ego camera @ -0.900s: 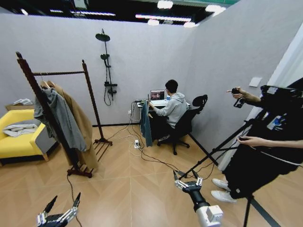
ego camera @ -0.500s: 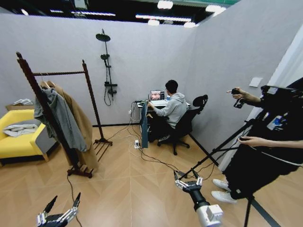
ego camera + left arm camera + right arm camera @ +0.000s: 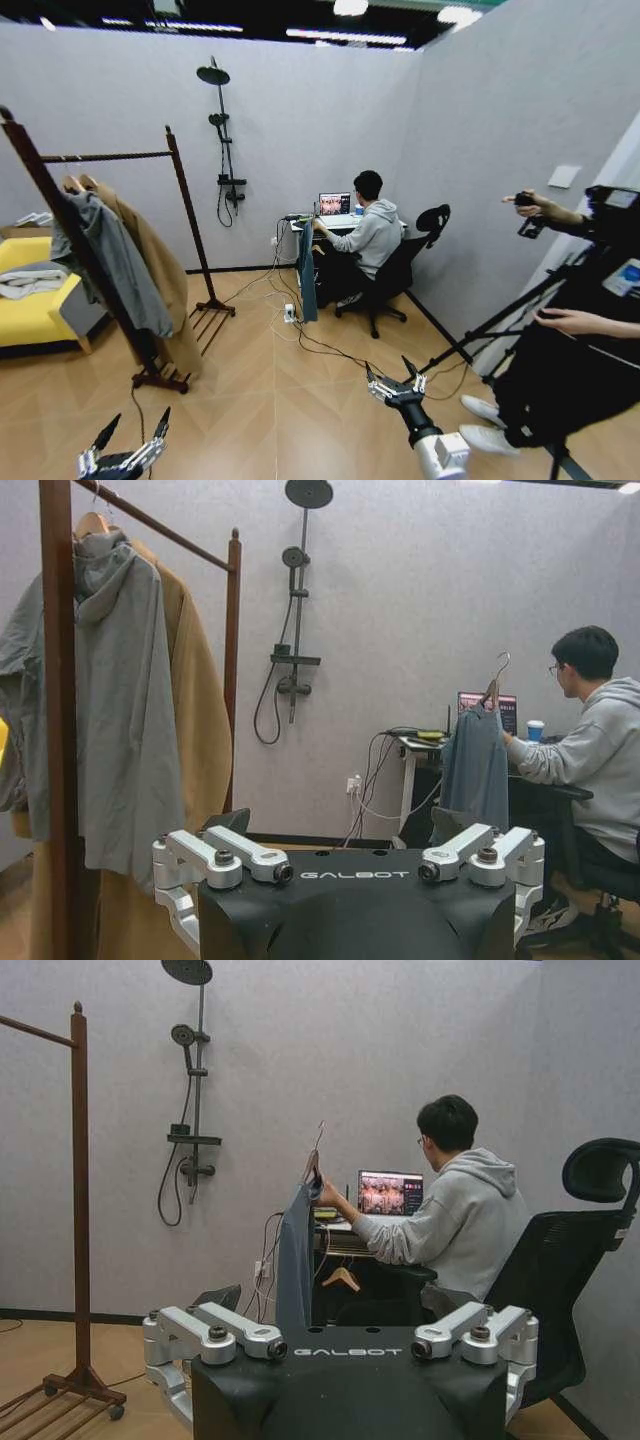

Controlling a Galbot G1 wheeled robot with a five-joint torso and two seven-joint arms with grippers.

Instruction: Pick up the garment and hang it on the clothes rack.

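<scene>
The garment (image 3: 307,268) was hanging across the room by the tabletop (image 3: 338,220) where a person sat at a laptop, and a hand (image 3: 318,1188) held it up by the collar, below the hanger's hook, so the teal shirt dangled free and nearly edge-on to the robot. The clothes rack (image 3: 105,156) stood well apart from it on the robot's left, already carrying a grey hooded jacket (image 3: 110,262) and a tan coat (image 3: 158,270) bunched toward the near end of the bar.

Both arms were low and out in front, nowhere near anything. The left claw (image 3: 133,430) was spread open and empty, and the right claw (image 3: 396,376) was likewise open with nothing in it.

So the step in hand looked like the approach, not the grab. To do it well I'd say: close the gap first and square up on the shirt, since reaching from here isn't realistic. The right arm looked better lined up on it (the left wrist view had the rack post crowding its side). Going for the hanger's wooden shoulder or neck seemed safer than pinching loose cloth, though I couldn't really make out how much hanger was exposed below that hand. Also watch the cables (image 3: 315,345) on the floor while driving in.
</scene>
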